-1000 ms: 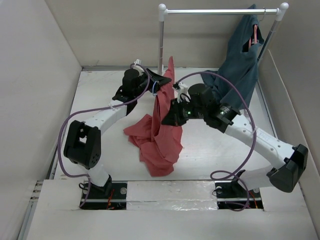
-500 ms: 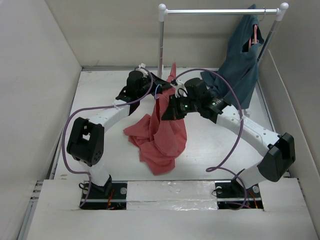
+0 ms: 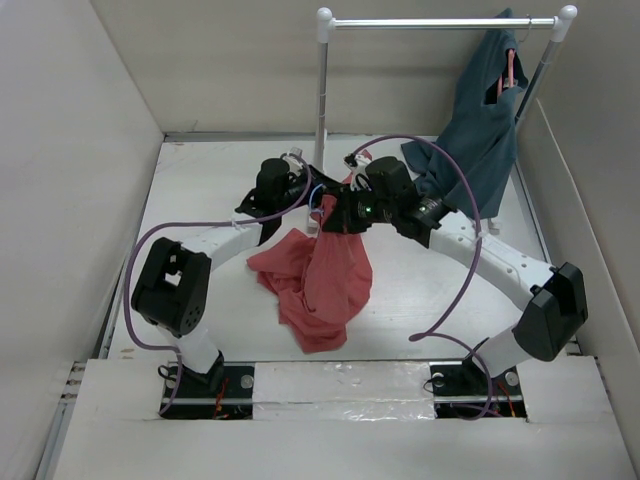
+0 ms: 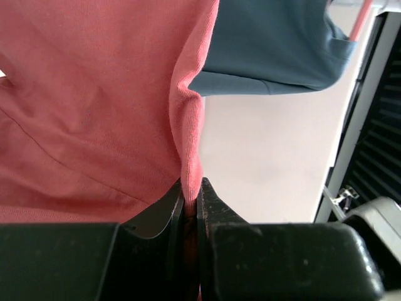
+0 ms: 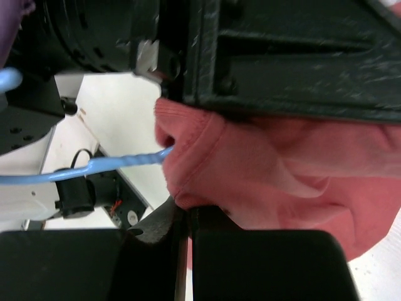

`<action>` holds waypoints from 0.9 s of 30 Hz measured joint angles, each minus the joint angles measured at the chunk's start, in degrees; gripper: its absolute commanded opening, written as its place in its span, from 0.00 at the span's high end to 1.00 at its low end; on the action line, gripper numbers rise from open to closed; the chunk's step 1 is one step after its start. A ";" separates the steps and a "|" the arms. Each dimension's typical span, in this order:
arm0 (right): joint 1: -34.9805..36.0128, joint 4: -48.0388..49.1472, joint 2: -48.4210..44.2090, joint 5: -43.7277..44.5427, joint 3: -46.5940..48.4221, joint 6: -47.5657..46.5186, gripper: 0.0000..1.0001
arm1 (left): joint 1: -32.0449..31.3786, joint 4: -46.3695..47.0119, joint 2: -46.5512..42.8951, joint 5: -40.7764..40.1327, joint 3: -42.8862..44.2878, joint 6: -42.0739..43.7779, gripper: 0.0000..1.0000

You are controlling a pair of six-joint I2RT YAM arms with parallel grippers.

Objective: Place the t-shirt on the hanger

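Observation:
The coral-red t-shirt (image 3: 318, 280) hangs bunched from both grippers down to the table, at the middle of the top view. My left gripper (image 3: 310, 192) is shut on a fold of it; the left wrist view shows the cloth (image 4: 94, 106) pinched between the jaws (image 4: 192, 193). My right gripper (image 3: 336, 214) is shut on a hemmed edge of the shirt (image 5: 269, 169), right beside the left gripper's body (image 5: 282, 50). The pale-blue hanger shows only as a twisted wire (image 5: 113, 164) running into the cloth; the rest of it is hidden.
A white garment rack (image 3: 322, 80) stands at the back. A dark teal garment (image 3: 482, 110) hangs from its right end on a pink hanger (image 3: 512, 68); it also shows in the left wrist view (image 4: 269, 44). Enclosure walls stand left, right and behind.
Both grippers have drawn closer together and come down with the shirt. The shirt's upright tip by the rack post has sunk lower. The right arm has swung toward the back left.

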 measured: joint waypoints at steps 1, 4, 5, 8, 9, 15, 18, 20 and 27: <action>0.04 0.81 0.00 0.96 -0.09 0.42 0.99 | 0.00 0.20 -0.46 0.09 -0.35 -0.35 1.00; 0.17 2.36 -0.07 2.45 -0.72 1.38 0.97 | 0.35 0.50 -2.29 0.15 -1.84 -1.09 1.00; 0.20 2.54 -0.07 3.10 -0.94 1.62 0.97 | 0.42 0.63 -2.93 0.22 -2.27 -1.46 1.00; 0.22 4.07 -0.17 5.31 -2.95 2.84 0.93 | 0.33 1.16 -4.31 0.66 -3.56 -2.47 1.00; 0.22 4.81 -0.22 6.01 -4.13 3.41 0.85 | 0.33 1.49 -4.68 0.83 -4.11 -2.84 1.00; 0.22 6.27 -0.74 7.67 -9.20 5.88 0.47 | 0.33 2.38 -5.01 1.75 -6.78 -5.11 1.00; 0.22 6.29 -1.51 7.63 -9.25 6.23 0.36 | 0.33 3.96 -4.98 2.36 -8.04 -7.21 1.00; 0.22 6.23 -2.73 7.67 -9.25 6.27 0.31 | 0.33 4.37 -4.98 2.62 -8.13 -8.04 1.00; 0.83 1.92 -7.41 8.59 -7.10 3.89 0.16 | 0.33 6.82 -4.50 2.97 -8.11 -10.69 1.00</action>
